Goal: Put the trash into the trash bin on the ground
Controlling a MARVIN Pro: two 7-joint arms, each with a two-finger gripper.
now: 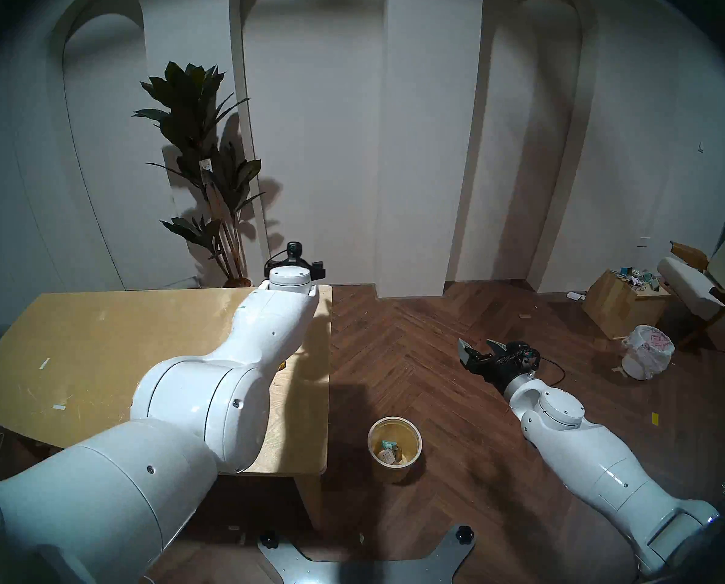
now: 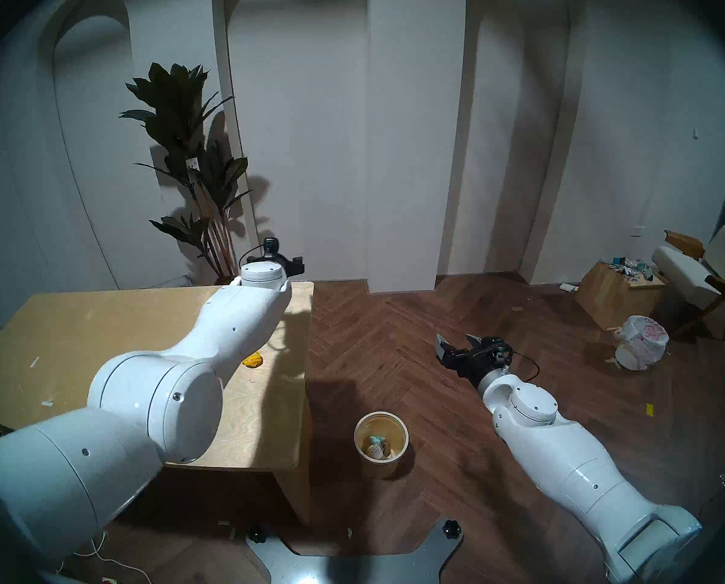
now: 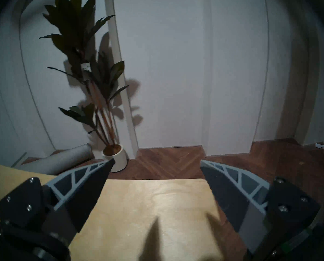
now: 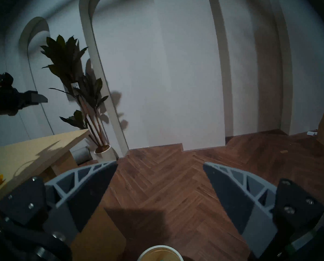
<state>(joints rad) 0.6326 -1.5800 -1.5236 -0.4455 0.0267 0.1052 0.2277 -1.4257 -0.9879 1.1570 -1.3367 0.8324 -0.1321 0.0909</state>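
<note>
on the floor beside the counter (image 2: 99, 317) stands the trash bin (image 2: 381, 447), holding a teal-and-white plastic wrapper (image 2: 378, 439) and a white-and-yellow carton (image 2: 375, 450). a yellow paper lump (image 2: 253, 359) lies on the counter near its right edge, half hidden under the left arm. left hand (image 3: 157, 164) is spread and empty above the counter near its far edge; right hand (image 4: 160, 166) is spread and empty above the floor. far right: a wooden box (image 2: 615, 292) of scraps, a white bagged bin (image 2: 640, 347), a chair (image 2: 706, 271). a potted plant (image 2: 192, 157) stands behind the counter.

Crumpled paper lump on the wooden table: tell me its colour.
Yellow. The crumpled paper lump shows best in the head stereo right view, beside the left arm.
</note>
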